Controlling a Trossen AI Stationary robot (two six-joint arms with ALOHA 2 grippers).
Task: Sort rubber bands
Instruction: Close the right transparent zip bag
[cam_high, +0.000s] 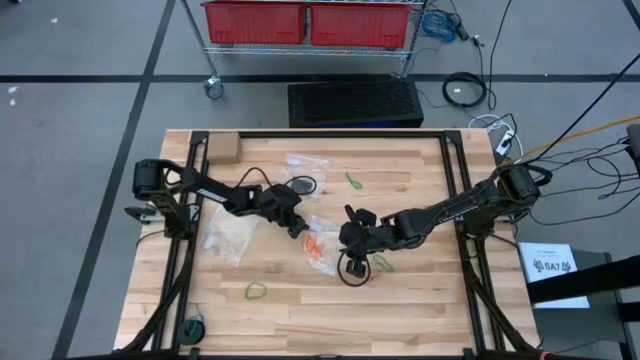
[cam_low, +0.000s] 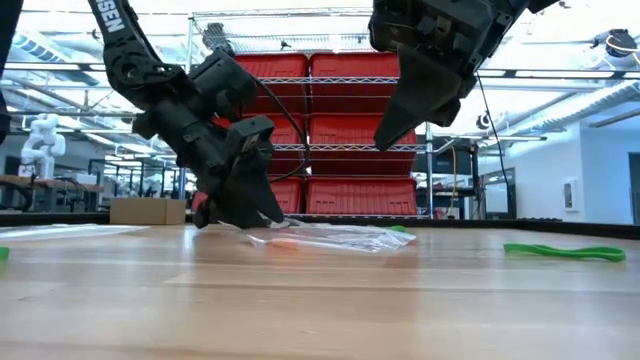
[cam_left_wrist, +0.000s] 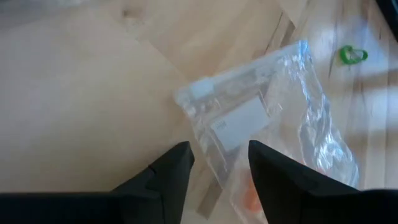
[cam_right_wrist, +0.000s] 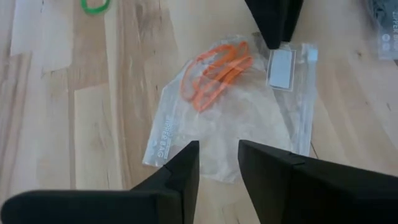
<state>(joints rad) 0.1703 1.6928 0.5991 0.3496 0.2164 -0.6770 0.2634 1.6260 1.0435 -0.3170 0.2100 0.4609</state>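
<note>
A clear zip bag (cam_high: 325, 232) lies flat on the wooden table's middle, with orange-red rubber bands (cam_right_wrist: 214, 70) inside it. My left gripper (cam_left_wrist: 221, 158) is open, low at the bag's zip end (cam_left_wrist: 205, 93), fingertips slanting down near the table (cam_low: 262, 215). My right gripper (cam_right_wrist: 219, 152) is open and hangs above the bag's other end (cam_low: 400, 125) with nothing between its fingers. Loose green rubber bands lie on the wood: one at the far side (cam_high: 354, 180), one near the front (cam_high: 256, 290), one beside the right gripper (cam_high: 383, 263). A black cable loop (cam_high: 352, 270) hangs from the right gripper. My left gripper has its open fingers (cam_right_wrist: 273, 28) standing over the bag's zip end, next to the white label (cam_right_wrist: 281, 67), slanting down from the table's left. I cannot tell whether they touch the plastic. The bag lies flat on the wood.
A second clear bag (cam_high: 232, 238) lies to the left and a third (cam_high: 305, 160) at the far side, with a dark item in it. A small cardboard box (cam_high: 222, 148) sits at the far left corner. Black frame rails (cam_high: 455, 180) run along the table's sides.
</note>
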